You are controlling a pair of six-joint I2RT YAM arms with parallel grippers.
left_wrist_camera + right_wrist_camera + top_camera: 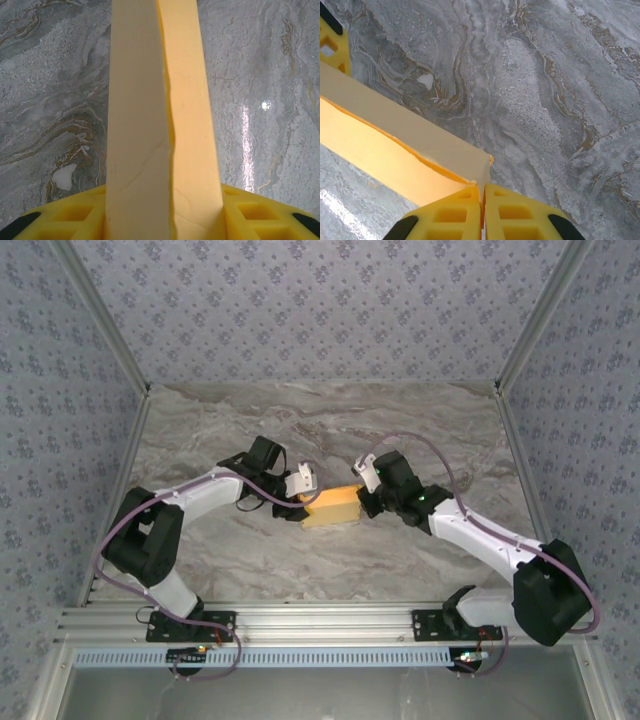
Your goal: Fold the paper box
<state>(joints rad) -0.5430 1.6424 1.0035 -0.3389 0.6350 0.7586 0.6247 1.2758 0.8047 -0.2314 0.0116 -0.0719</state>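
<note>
The grey marble-patterned table (pixel 330 420) spreads under both my arms. The paper box (pixel 333 507), a long, narrow piece of orange-yellow thin cardboard already in box shape, is near its middle. The box is strung between my two hands, so neither arm is nearer to it: each has one end.

Its long axis runs from my left gripper (pixel 301 504) across to my right gripper (pixel 362 499), with the right end a little farther from my bases. From my left wrist, the paper box (pixel 165 100) runs straight away from me. A paler face and a deeper yellow face meet along a slightly ragged seam.

My left gripper is partly open. Its yellow fingers (pixel 70 220) stand on either side of the box's near end, and the box fills the gap, so I judge that I'm holding it across its width.

My right gripper (pixel 483 205) has its fingers pressed almost together at the box's other end. A thin corner edge of the paper box (pixel 395 135) looks nipped between them. From that wrist, the box slants off to the upper left.

I think the next fold depends on that lengthwise line between my hands: one end held steady while the other is worked.

I can see no brand, label or readable writing on the box, the fingers or the table.
</note>
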